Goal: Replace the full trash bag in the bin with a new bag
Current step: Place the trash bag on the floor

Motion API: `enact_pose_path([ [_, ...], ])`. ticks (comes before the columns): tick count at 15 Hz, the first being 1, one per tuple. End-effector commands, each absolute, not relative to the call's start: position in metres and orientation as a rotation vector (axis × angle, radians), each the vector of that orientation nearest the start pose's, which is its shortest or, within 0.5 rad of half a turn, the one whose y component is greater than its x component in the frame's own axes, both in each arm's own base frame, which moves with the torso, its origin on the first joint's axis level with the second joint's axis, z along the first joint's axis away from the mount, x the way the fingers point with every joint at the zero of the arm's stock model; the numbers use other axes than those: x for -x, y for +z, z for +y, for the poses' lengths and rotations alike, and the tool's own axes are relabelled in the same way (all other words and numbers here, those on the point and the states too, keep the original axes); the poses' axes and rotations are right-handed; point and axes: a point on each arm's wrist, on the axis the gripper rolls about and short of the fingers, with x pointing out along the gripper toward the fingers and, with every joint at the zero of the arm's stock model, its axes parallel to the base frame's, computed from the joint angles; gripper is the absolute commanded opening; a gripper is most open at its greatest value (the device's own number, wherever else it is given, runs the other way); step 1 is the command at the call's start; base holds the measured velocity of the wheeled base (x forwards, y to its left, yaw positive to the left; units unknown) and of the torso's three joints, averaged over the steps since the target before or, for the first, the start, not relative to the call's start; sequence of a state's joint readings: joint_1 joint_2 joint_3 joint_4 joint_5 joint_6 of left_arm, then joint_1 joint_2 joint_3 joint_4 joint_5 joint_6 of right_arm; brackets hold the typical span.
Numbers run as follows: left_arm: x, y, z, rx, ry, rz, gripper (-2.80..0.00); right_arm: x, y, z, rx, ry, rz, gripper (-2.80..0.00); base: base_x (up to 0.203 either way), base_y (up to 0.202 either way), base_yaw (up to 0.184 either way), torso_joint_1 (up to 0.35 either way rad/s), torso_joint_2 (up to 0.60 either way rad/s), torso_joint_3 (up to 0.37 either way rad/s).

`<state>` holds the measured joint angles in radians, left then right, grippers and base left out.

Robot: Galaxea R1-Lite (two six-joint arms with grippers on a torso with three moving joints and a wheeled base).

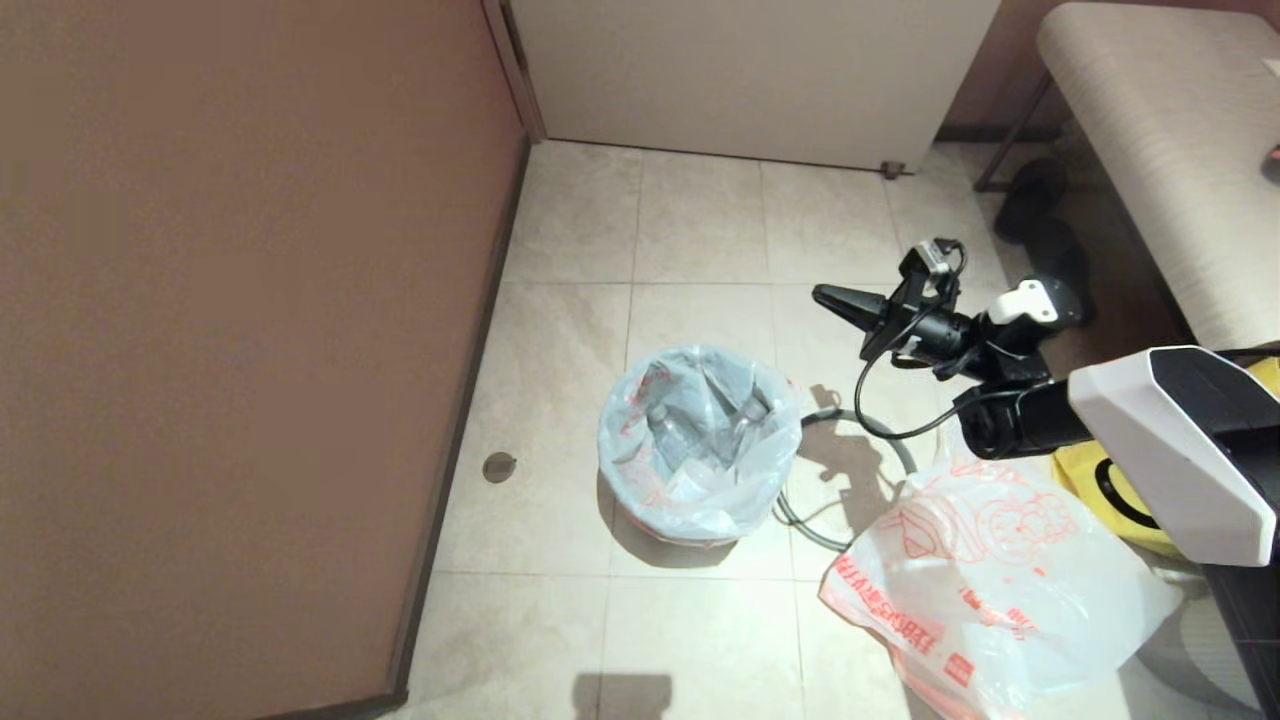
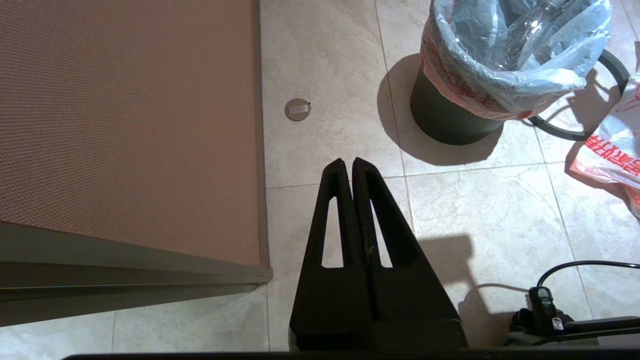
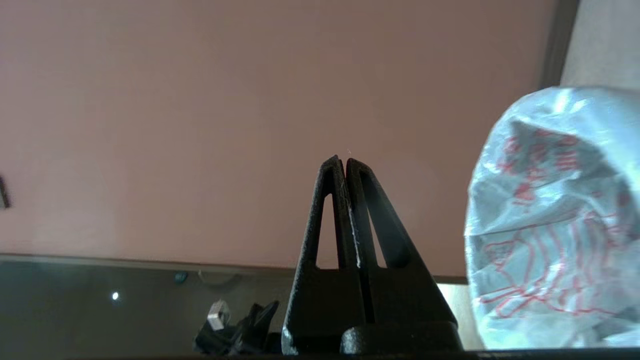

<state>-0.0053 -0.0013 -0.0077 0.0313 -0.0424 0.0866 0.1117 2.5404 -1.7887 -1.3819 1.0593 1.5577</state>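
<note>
While my left pincer [image 2: 348, 162] hangs pinched together over the floor tiles [image 1: 700, 220] beside the brown wall panel [image 1: 240, 330], I see the full trash bag [image 1: 700, 440] sitting in the bin [image 2: 445, 120]. Right of it lies the grey ring [image 1: 860, 420] (loose on the floor), then the new bag [image 1: 990, 590], with my right pincer [image 1: 822, 294] clamped on nothing above the tiles.

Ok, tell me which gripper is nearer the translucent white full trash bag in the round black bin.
Right. The right gripper hangs shut beside the full trash bag, toward the bench. The left gripper, also shut, sits farther off over bare tiles.
</note>
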Motion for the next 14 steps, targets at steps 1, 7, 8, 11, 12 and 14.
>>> enact_pose_path([
  [1, 0.023, 0.074, -0.001, -0.087, -0.049, 0.022, -2.80, -0.509, 0.124, 0.069, -1.062, 1.248, 0.427, -2.15, 0.000, 0.000, 0.000, 0.000, 0.00, 0.000],
  [7, 0.023, 0.074, -0.001, -0.087, -0.050, 0.022, -2.80, -0.537, 0.062, 0.050, -1.177, 1.112, 0.513, 0.00, 0.000, 0.000, 0.000, 0.000, 0.00, 0.000],
  [8, 0.023, 0.074, -0.001, -0.087, -0.050, 0.021, -2.80, -0.540, 0.049, 0.047, -1.193, 1.071, 0.549, 0.00, 0.000, 0.000, 0.000, 0.000, 0.00, 0.000],
  [11, 0.023, 0.074, -0.001, -0.087, -0.050, 0.021, -2.80, -0.545, 0.020, 0.052, -1.148, 0.998, 0.621, 0.00, 0.000, 0.000, 0.000, 0.000, 0.00, 0.000],
  [12, 0.023, 0.074, -0.001, -0.087, -0.049, 0.021, -2.80, -0.545, 0.019, 0.052, -1.118, 0.997, 0.609, 0.00, 0.000, 0.000, 0.000, 0.000, 0.00, 0.000],
  [14, 0.023, 0.074, -0.001, -0.087, -0.050, 0.022, -2.80, -0.545, 0.014, 0.059, -1.112, 1.003, 0.621, 0.00, 0.000, 0.000, 0.000, 0.000, 0.00, 0.000],
])
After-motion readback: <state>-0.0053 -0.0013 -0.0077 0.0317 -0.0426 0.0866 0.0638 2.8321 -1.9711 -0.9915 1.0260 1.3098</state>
